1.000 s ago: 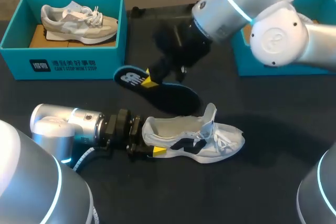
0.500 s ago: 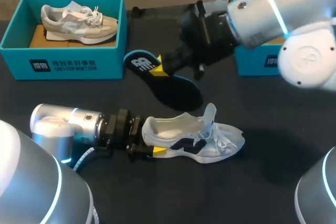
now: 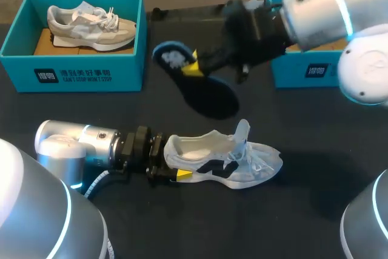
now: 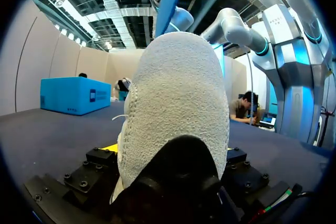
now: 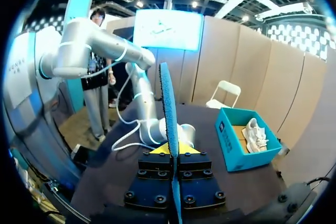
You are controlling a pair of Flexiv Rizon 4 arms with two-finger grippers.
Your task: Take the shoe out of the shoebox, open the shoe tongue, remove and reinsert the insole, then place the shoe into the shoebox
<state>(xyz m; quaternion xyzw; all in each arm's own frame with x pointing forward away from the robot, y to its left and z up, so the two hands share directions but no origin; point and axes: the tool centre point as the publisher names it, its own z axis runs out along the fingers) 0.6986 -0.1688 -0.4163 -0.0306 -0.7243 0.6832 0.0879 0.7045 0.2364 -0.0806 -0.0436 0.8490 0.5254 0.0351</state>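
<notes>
Two grips hold: the left end effector pinches the heel of the white shoe lying on the surface, while the right end effector carries the blue insole aloft beyond it, probably best fed in toe-first at a shallow angle.

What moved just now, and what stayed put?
The right gripper, shut on the insole, carried it up and toward the table's far right, away from the shoe. Nothing was grabbed or let go. The left gripper stayed clamped on the shoe's heel, the shoe did not move, and the other shoe lay in the left shoebox as before.
</notes>
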